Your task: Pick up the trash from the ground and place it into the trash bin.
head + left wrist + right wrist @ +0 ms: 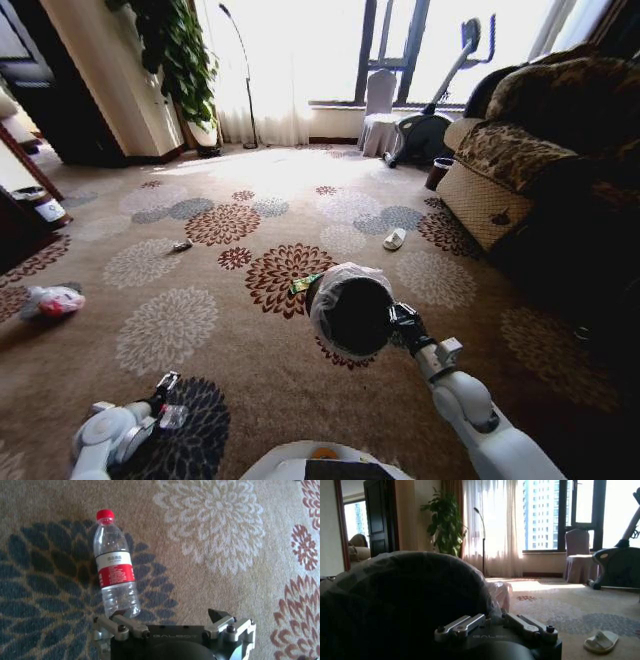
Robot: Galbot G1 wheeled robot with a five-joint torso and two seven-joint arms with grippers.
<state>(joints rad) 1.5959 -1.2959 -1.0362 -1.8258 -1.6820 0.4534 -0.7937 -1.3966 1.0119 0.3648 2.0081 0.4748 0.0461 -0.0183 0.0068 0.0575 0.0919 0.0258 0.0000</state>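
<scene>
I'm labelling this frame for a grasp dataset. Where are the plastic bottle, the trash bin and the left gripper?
plastic bottle (115, 572): left wrist view, on its red label.
trash bin (352, 312): head view, on its dark inside.
left gripper (172, 619): left wrist view, midway between its open jaws.

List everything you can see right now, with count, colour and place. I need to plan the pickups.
Bottle: 1, clear with red cap and label, lying on the carpet at the left gripper.
Bin: 1, black with clear liner, held up by the right gripper.
Wrapper: 1, green, on the carpet just left of the bin.
Bag: 1, white and pink, carpet far left.
Scrap: 1, small and pale, carpet left of centre.
Slipper: 1, white, carpet near the sofa.
Sofa: 1, brown patterned, right.
Plant: 1, green, back left.
Left gripper: open, low over the carpet.
Right gripper: shut on the bin rim.
</scene>
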